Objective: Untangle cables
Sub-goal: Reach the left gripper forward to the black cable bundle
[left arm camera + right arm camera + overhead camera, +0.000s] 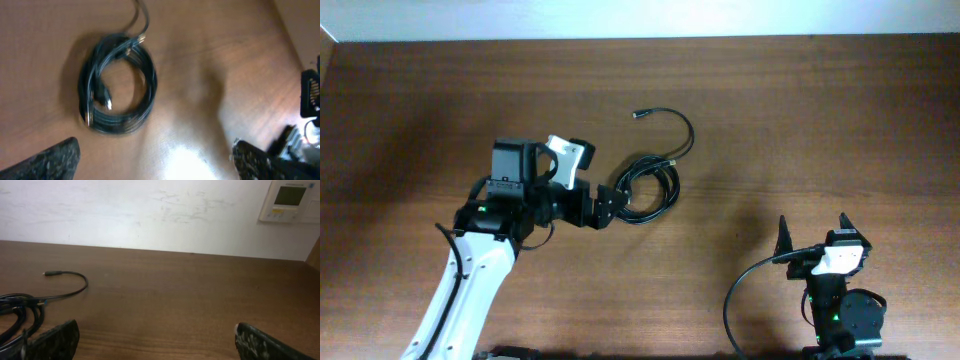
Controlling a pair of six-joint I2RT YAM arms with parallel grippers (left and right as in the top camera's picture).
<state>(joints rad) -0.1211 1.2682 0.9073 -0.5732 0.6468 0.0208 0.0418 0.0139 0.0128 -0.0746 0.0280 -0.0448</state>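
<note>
Near cables [117, 125], left jaws wide, empty.

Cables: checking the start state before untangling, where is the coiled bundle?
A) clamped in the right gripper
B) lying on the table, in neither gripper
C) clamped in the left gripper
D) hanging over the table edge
B: the cables lie flat on the table ahead of the open left gripper, ungripped.

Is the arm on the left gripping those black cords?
No: the left wrist view shows the left gripper open, with the cables coiled on the table ahead of its fingers, not between them.
</note>
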